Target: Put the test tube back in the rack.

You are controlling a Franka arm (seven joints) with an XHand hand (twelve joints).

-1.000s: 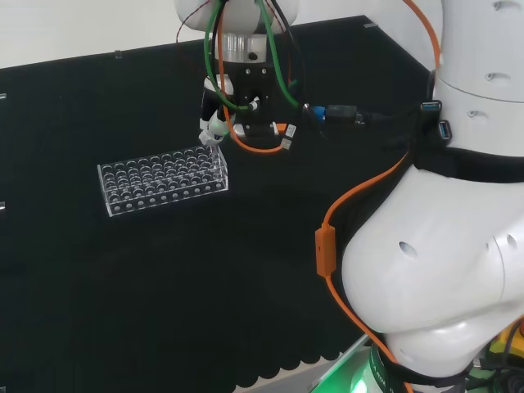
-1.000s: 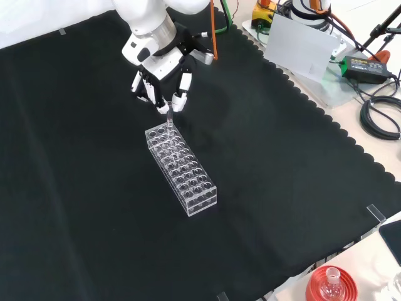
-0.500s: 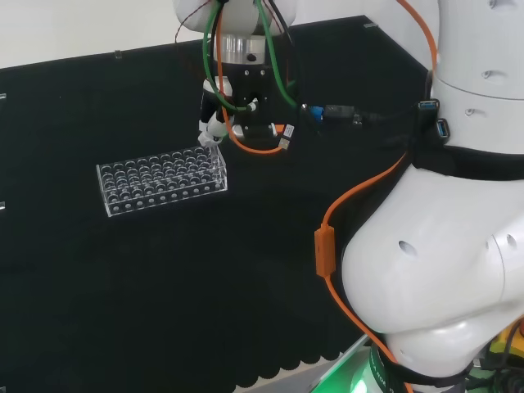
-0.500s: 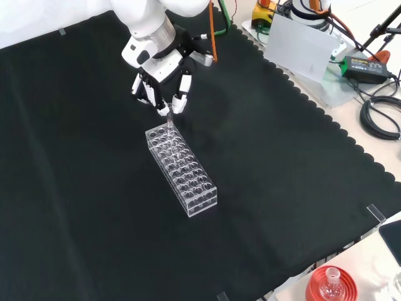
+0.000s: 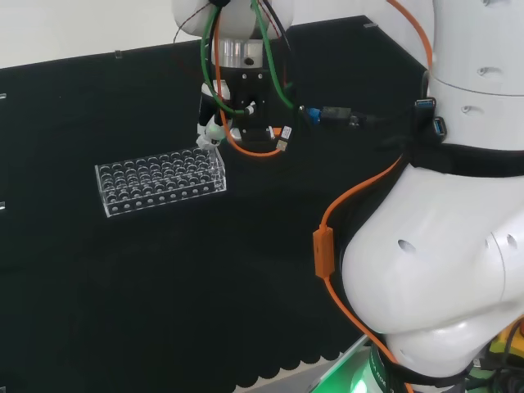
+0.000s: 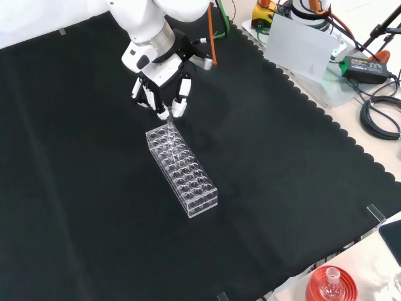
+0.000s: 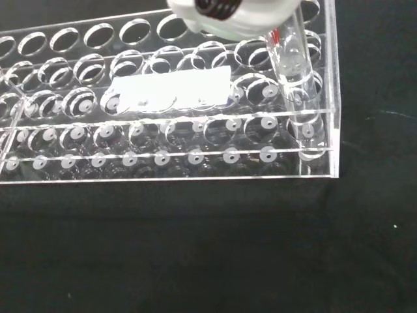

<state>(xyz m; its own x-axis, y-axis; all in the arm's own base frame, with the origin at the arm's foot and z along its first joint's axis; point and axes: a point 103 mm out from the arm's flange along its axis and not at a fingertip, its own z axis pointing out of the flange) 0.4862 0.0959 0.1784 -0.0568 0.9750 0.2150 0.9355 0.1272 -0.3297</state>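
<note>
Surface [image 6: 282, 163]: black cloth. Rack [image 6: 182, 170], clear, many wells, lies mid-cloth. Robot hand [image 6: 164, 94] hovers over the rack's far end, fingers pinching the test tube [image 7: 294, 78]. Tube clear, upright, its bottom inside a corner well. Step: insertion. Next, probably: lower fully, release.
</note>
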